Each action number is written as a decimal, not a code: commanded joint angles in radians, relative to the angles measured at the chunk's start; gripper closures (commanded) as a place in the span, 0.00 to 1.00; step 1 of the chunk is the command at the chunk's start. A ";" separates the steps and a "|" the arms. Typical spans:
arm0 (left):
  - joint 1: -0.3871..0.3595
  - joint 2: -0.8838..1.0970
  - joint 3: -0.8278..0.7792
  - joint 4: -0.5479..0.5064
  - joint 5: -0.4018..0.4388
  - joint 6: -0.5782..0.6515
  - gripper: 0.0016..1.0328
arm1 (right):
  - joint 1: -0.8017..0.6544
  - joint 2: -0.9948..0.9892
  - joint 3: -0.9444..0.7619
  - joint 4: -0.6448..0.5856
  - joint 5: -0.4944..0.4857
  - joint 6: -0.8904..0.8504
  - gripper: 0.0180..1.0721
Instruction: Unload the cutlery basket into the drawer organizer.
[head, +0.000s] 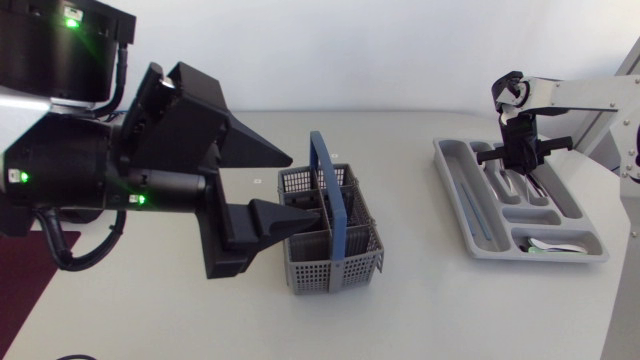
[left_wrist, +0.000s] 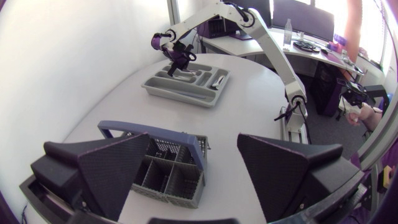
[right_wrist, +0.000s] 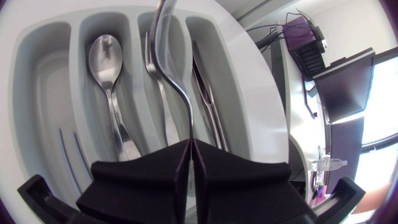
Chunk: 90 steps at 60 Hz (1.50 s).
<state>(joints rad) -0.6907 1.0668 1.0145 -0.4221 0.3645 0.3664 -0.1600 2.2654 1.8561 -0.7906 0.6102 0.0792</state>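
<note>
A grey cutlery basket (head: 335, 265) with a blue handle (head: 325, 170) stands mid-table. My left gripper (head: 305, 187) is open, held in the air above and to the left of the basket. In the left wrist view the basket (left_wrist: 168, 177) lies between the wide-apart fingers (left_wrist: 115, 168), and the compartments I can see look empty. The grey drawer organizer (head: 462, 205) lies at the right. Just above it my right gripper (head: 522, 160) is shut on a silver piece of cutlery (right_wrist: 180, 93) that hangs over the middle slots. A spoon (right_wrist: 106, 56), a fork (right_wrist: 155, 68) and knives (right_wrist: 204, 93) lie in separate slots.
White table top (head: 420, 290) lies between the basket and the organizer. The right arm's base (left_wrist: 292, 112) stands at the table's right edge, and the bulky left arm (head: 110, 170) covers the left part of the table.
</note>
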 joint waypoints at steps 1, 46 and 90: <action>-0.007 0.005 0.019 -0.006 -0.002 -0.009 0.04 | -0.010 0.042 0.045 -0.015 0.010 0.031 0.95; -0.004 -0.001 0.019 -0.007 -0.007 -0.009 0.04 | 0.000 0.066 0.080 -0.042 0.054 0.054 0.40; 0.074 -0.051 -0.083 0.034 -0.276 -0.009 0.04 | 0.238 -0.636 -0.661 0.386 -0.244 -0.096 0.41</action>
<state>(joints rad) -0.6331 1.0222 0.9749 -0.4042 0.1169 0.3515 0.0532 1.6855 1.2575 -0.4324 0.4141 -0.0021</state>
